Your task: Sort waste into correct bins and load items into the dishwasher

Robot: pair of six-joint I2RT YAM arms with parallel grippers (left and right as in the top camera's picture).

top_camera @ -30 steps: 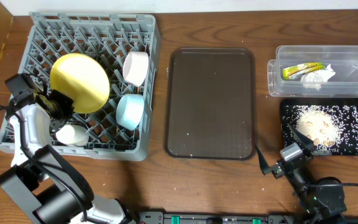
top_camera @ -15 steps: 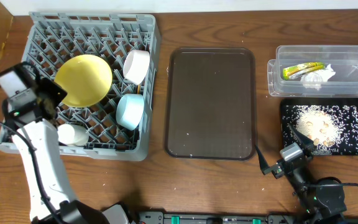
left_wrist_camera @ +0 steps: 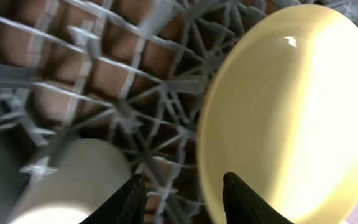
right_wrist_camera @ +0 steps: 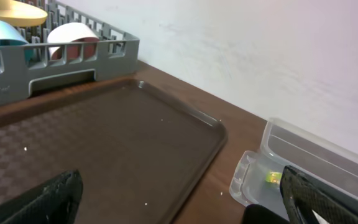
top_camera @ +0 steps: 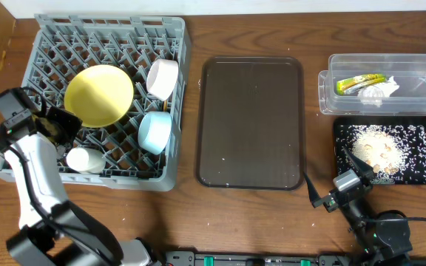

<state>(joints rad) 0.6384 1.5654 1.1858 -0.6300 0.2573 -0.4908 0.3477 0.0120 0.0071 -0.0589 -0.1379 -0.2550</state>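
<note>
Indoors, wooden table (top_camera: 235, 222), white wall (right_wrist_camera: 260, 50); left gripper (left_wrist_camera: 182, 182) parted astride yellow plate (left_wrist_camera: 291, 112); right gripper (right_wrist_camera: 179, 205) wide, empty.

The overhead camera looks straight down on the whole table (top_camera: 257, 214), from the dish rack (top_camera: 109, 33) to the clear tub (top_camera: 331, 77). The left wrist camera sits very close inside the rack, facing the yellow plate (left_wrist_camera: 291, 112). The right wrist camera sits low, looking across the brown tray (right_wrist_camera: 104, 143) toward the rack and the wall (right_wrist_camera: 260, 50). All three views share the rack.

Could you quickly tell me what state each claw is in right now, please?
Left claw: open, straddling the yellow plate rim, not gripping.
Right claw: open, empty.
</note>
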